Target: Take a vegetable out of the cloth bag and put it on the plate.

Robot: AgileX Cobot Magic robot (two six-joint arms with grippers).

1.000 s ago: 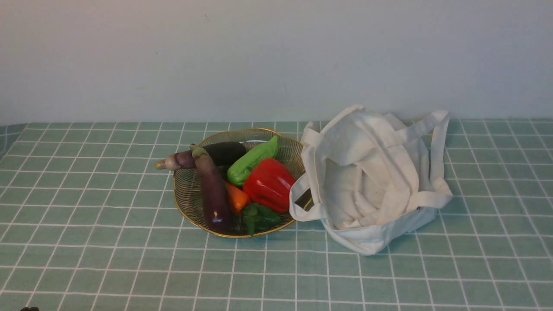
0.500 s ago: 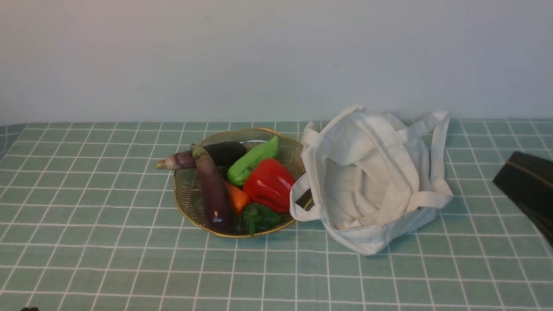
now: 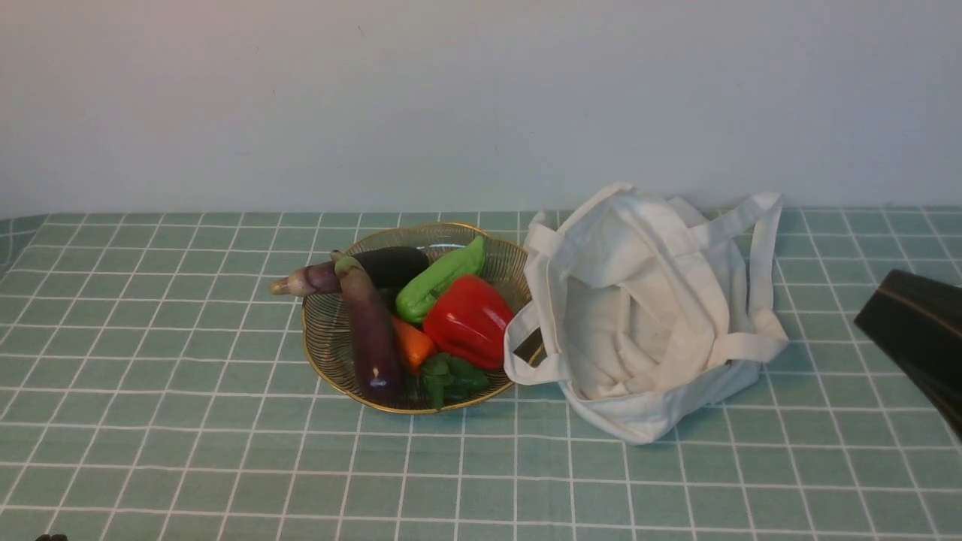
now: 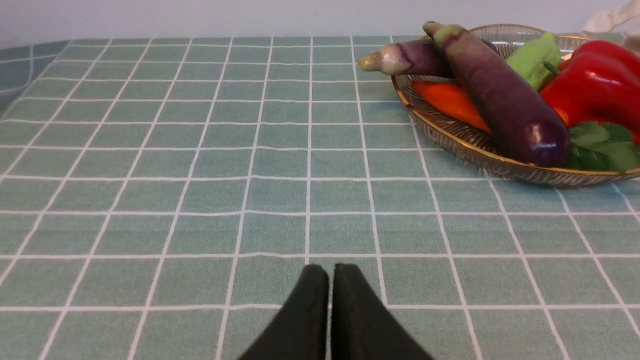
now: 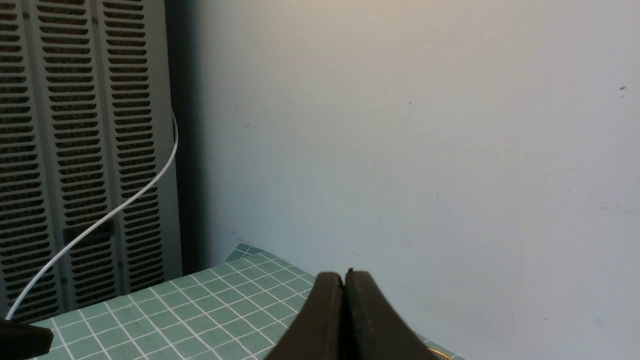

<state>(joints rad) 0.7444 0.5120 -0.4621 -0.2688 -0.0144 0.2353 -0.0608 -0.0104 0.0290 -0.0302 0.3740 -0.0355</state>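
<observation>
Where the front view begins at far left, only a dark scrap (image 3: 52, 537) enters by the near edge; which part it is, cannot tell. Left gripper (image 4: 329, 267), per its own wrist view: fingers together save for a thin slit, nothing between them, pointing out over the green checked cloth (image 4: 280, 200), well apart from the plate (image 3: 323, 361). Next rightward, a pale-stemmed eggplant (image 3: 316, 279) lies with its stem end past the plate's rim. Task's eggplant (image 3: 372, 338), glossy dark purple with green cap, rests in the plate, its cap end over the other one. Beside it: orange carrot (image 3: 413, 346), light green vegetable (image 3: 440, 282), leafy green (image 3: 451, 378), red pepper (image 3: 467, 319). Cloth bag (image 3: 654, 300) lies right of these, mouth agape, one strap loop overlapping the plate's right edge. At far right, a dark part of the right arm (image 3: 917, 338) slants into frame, apart from the bag. Right gripper (image 5: 344, 272): fingers together, nothing held, aimed towards the pale wall (image 5: 400, 150). Right wrist view alone shows a louvred panel (image 5: 95, 150) and a white cable (image 5: 95, 225); left wrist view alone shows more of the carrot, running beneath the task's eggplant.
</observation>
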